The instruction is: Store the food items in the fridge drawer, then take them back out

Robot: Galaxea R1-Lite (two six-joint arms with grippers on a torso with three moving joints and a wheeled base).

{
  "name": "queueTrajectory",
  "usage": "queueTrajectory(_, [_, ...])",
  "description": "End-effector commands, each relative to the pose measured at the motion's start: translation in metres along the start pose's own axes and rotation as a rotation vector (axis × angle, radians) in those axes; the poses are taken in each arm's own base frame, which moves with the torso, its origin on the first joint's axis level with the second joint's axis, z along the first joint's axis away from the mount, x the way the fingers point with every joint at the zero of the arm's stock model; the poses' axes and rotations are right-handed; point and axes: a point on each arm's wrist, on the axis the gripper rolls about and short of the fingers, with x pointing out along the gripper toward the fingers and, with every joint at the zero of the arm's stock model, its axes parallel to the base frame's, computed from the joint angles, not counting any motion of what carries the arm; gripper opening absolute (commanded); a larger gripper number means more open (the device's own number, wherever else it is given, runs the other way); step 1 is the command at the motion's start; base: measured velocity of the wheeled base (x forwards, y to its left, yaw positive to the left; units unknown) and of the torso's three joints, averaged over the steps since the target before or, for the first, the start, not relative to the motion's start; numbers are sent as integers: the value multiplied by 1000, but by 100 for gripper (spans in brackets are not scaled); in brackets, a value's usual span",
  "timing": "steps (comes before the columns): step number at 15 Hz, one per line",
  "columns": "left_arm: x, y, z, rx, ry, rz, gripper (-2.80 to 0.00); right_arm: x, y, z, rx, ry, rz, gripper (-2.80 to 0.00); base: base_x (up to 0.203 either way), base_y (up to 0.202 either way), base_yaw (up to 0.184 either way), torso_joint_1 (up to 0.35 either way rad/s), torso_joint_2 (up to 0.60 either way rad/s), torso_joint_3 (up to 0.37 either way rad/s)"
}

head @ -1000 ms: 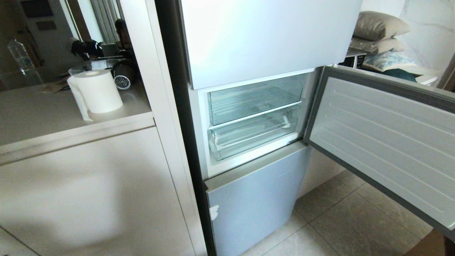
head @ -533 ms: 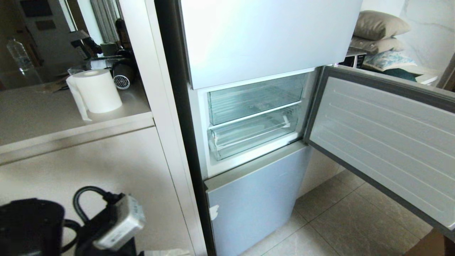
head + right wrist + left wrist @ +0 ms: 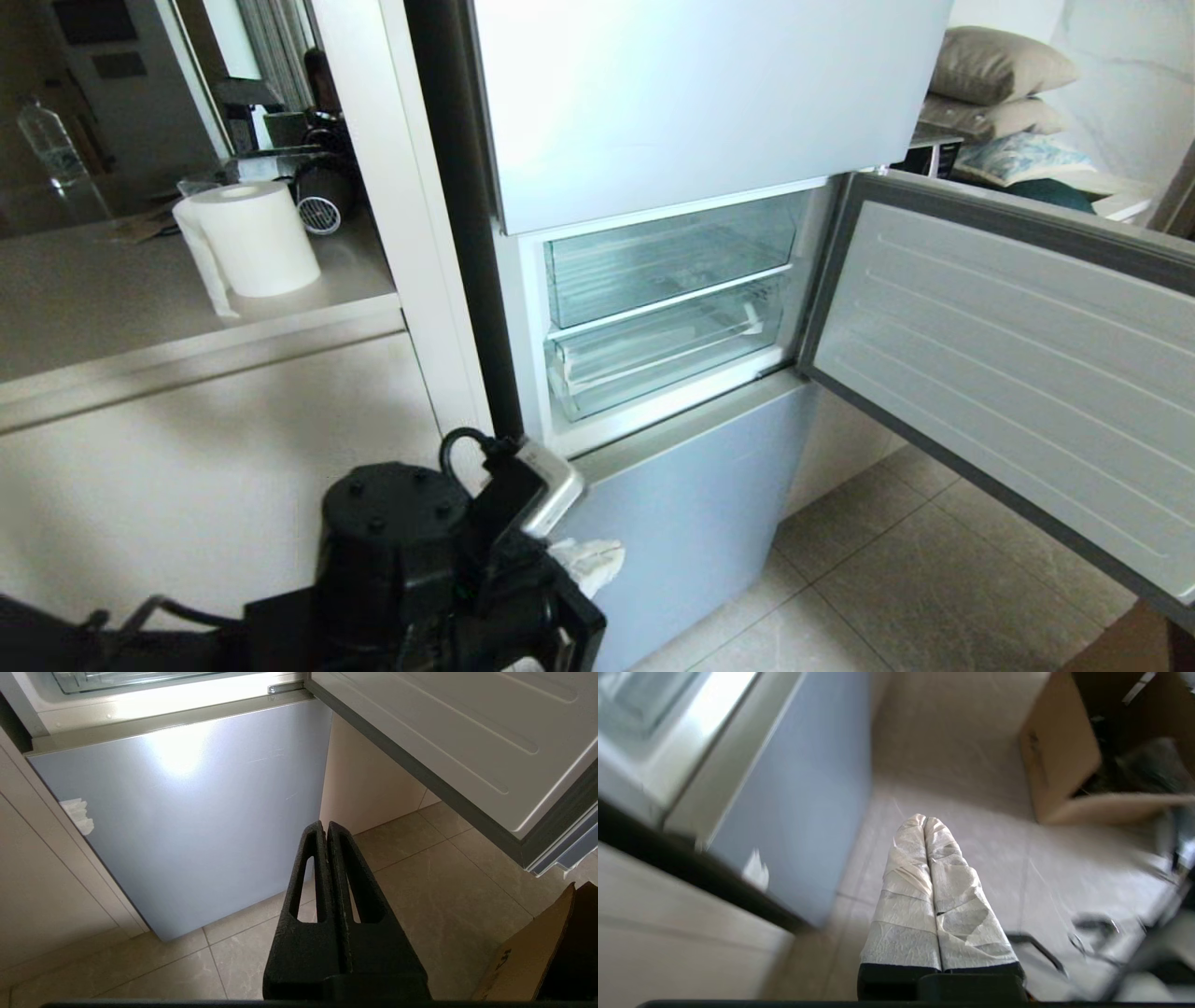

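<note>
The fridge's middle compartment stands open with two clear drawers pushed in. The fridge drawer [image 3: 663, 359] is the lower, shallow one, with a whitish tape patch at its right front corner. The food items are out of view. My left gripper [image 3: 597, 560] hangs low in front of the fridge's grey lower door [image 3: 691, 504], below the drawers. Its white-taped fingers [image 3: 920, 891] are pressed together with nothing between them. In the right wrist view my right gripper [image 3: 324, 826] is shut and empty, pointing at the floor before the lower door [image 3: 187, 812]. The head view does not show it.
The compartment's open door [image 3: 1008, 373] swings out to the right. A counter [image 3: 93, 308] at the left carries a paper roll [image 3: 257, 238] and a water bottle [image 3: 51, 140]. A taller clear drawer [image 3: 667, 261] sits above. A cardboard box [image 3: 537, 961] stands on the tiled floor [image 3: 887, 597].
My left arm has come up into the head view from the lower left and swung right, to in front of the fridge's lower door. The drawers and the right gripper have not moved.
</note>
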Motion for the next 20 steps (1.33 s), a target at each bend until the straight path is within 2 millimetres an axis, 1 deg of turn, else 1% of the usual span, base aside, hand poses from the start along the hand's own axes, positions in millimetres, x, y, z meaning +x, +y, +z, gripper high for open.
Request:
queueTrajectory(1, [47,-10,-6,11,37,41,-280,0,0,0,-1,3,1,-280,0,0,0,0,0,0])
queueTrajectory(3, [83,-11,-1,7,13,107,-280,0,0,0,-1,2,0,-280,0,0,0,0,0,0])
queueTrajectory(5, [115,-3,4,-9,-21,186,-280,0,0,0,1,2,0,-280,0,0,0,0,0,0])
queueTrajectory(7, [143,19,5,-32,-42,267,-280,0,0,0,4,2,0,-280,0,0,0,0,0,0])
queueTrajectory(9, [163,49,0,-54,-45,342,-280,0,0,0,4,2,0,-280,0,0,0,0,0,0])
queueTrajectory(11, [176,73,-2,-68,-59,396,-280,0,0,0,4,2,0,-280,0,0,0,0,0,0])
queueTrajectory(14, [200,94,-2,-82,-95,488,-280,0,0,0,7,2,0,-280,0,0,0,0,0,0])
queueTrajectory(16, [212,108,-9,-73,-91,558,-280,0,0,0,7,0,0,-280,0,0,0,0,0,0])
queueTrajectory(20, [223,132,-15,-59,-90,611,-280,0,0,0,8,0,0,-280,0,0,0,0,0,0])
